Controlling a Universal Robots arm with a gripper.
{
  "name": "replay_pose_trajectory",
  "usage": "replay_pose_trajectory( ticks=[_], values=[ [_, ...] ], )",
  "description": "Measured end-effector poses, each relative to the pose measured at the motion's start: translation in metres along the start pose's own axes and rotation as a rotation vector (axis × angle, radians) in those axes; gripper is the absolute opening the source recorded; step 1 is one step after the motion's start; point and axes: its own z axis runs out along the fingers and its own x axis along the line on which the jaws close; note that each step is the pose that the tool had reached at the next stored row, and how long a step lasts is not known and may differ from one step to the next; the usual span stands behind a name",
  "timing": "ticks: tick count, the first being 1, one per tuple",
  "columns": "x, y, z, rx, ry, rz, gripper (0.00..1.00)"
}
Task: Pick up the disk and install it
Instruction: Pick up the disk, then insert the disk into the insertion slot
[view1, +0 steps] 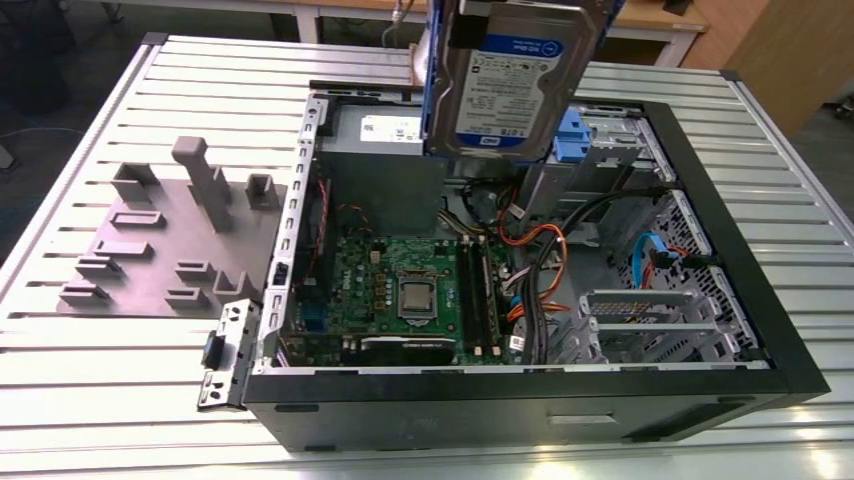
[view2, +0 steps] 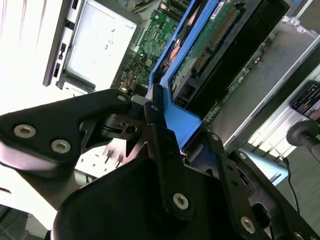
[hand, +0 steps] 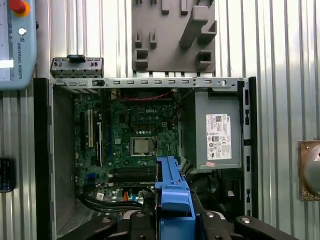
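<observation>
The end effector (view2: 177, 125) is clamped on the disk (view1: 507, 80), a flat silver-grey drive with a white-and-blue label and a blue plastic frame, which hangs on end in the air above the open computer case (view1: 534, 405) standing on the slatted desk (view1: 107, 400).

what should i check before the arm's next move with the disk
1. Grip: ok, the fingers are shut on the disk at its blue carrier.
2. Height: ok, the disk hangs upright above the case.
3. Case open: ok, there is no side panel over the inside.
4. Path down: cannot tell, cables bunch below the disk.
5. Landing spot free: cannot tell.
</observation>
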Motion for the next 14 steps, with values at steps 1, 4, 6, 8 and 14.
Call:
replay_pose_trajectory(
  ticks=[1,4,6,8,14],
  values=[
    [-0.0001,-0.0017,0.0000,0.0000,0.0003,0.000,0.37],
    [0.0011,-0.0054,-0.0001,0.0000,0.0007,0.000,0.37],
    [0.0034,-0.0069,-0.0002,0.0000,0.0007,0.000,0.37],
    [0.0053,-0.0078,-0.0001,-0.0001,0.0006,-0.001,0.37],
    [0.0058,-0.0084,0.0000,-0.0003,0.0007,-0.004,0.37]
  ],
)
